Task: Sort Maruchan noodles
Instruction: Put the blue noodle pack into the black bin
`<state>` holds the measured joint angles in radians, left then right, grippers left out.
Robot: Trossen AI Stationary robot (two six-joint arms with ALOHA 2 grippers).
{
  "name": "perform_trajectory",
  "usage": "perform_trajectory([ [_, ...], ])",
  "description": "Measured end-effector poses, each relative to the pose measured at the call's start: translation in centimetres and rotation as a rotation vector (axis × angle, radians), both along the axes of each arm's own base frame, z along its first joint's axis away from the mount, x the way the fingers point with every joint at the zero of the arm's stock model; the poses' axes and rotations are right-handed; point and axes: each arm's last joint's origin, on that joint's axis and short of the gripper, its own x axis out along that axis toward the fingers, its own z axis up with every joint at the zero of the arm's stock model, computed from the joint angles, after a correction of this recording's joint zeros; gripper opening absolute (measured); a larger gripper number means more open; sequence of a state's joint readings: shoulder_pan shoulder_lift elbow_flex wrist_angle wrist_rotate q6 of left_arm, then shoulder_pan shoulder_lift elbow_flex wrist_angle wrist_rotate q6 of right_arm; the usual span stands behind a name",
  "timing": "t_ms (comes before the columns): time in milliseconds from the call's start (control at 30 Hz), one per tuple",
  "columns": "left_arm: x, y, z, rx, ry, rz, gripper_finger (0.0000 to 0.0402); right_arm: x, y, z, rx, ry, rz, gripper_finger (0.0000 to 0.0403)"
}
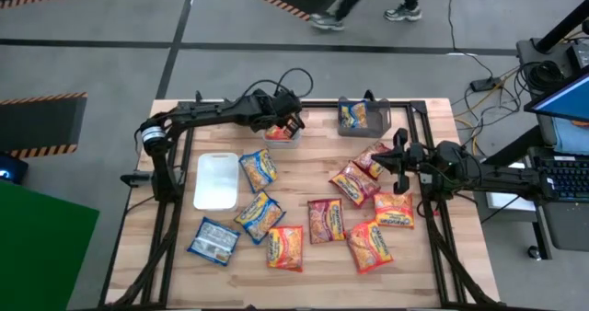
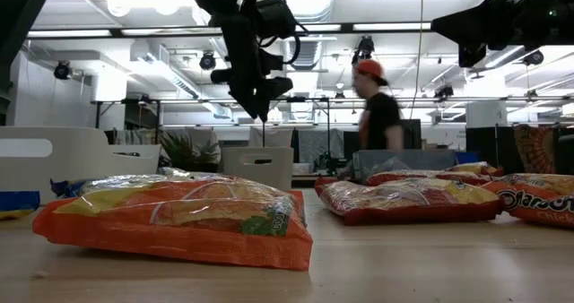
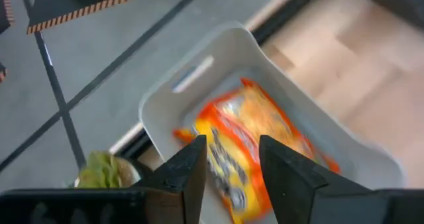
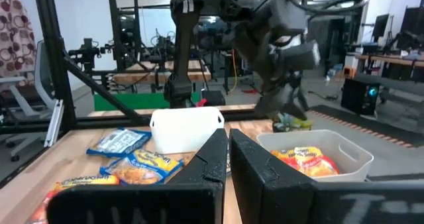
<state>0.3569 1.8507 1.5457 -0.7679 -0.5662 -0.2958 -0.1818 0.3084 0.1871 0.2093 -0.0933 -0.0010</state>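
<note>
A grey workshop floor with striped hazard mats surrounds a wooden worktop (image 1: pixel 304 256) that fills the centre of the high view, while a person (image 2: pixel 377 106) in a red cap stands in the room beyond it. Across the lower middle of that view lie the Maruchan noodles (image 1: pixel 327 221), loose flat packets: red-pink ones toward the right, blue-and-yellow and orange ones toward the left beside a white bin (image 1: pixel 217 180). Two bins sit along the top edge, a grey bin (image 1: pixel 363 116) right of centre with a blue-and-yellow packet in it and another white bin (image 3: pixel 218 58) left of centre. The left gripper (image 1: pixel 287 120) hangs over the white bin, its fingers (image 3: pixel 189 174) parted above an orange packet (image 3: pixel 255 141) lying inside; the drop appears just made. The right gripper (image 1: pixel 400 155) hovers at centre right over the red-pink packets, fingers (image 4: pixel 212 159) clenched on nothing. A small green plant (image 3: pixel 103 171) stands just outside the white bin. The next move likely calls for lifting the left arm clear and reaching another orange packet on the worktop.
</note>
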Motion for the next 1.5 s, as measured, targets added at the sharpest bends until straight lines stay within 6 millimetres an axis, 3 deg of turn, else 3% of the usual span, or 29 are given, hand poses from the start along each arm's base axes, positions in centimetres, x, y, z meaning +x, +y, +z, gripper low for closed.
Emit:
perform_trajectory([
  [233,0.1,-5.6,1.4,-0.226,0.144,-0.184,0.0126,0.0,0.0,0.1,-0.002,-0.009,-0.001,0.0009],
  [467,0.5,-12.5,2.1,-0.489,0.137,-0.341,0.0126,0.0,0.0,0.1,0.000,-0.010,-0.012,0.0009],
  [733,0.6,-18.5,1.3,-0.549,0.113,-0.280,0.0174,0.0,0.0,0.1,0.012,-0.010,-0.011,0.0009],
  [900,0.8,-20.9,0.2,-0.530,0.091,-0.171,0.0222,0.0,0.0,0.1,0.007,-0.011,-0.014,0.0009],
  [1033,1.2,-22.8,-1.7,-0.535,0.134,-0.136,0.0245,0.0,0.0,0.1,0.007,-0.014,-0.014,0.0009],
  [1333,2.5,-24.3,-7.7,-0.504,0.305,-0.098,0.0240,-0.1,0.0,0.4,0.001,-0.044,-0.014,0.0009],
  [1500,2.7,-24.5,-9.6,-0.479,0.373,-0.093,0.0234,-0.1,0.0,0.4,0.001,-0.046,-0.014,0.0009],
])
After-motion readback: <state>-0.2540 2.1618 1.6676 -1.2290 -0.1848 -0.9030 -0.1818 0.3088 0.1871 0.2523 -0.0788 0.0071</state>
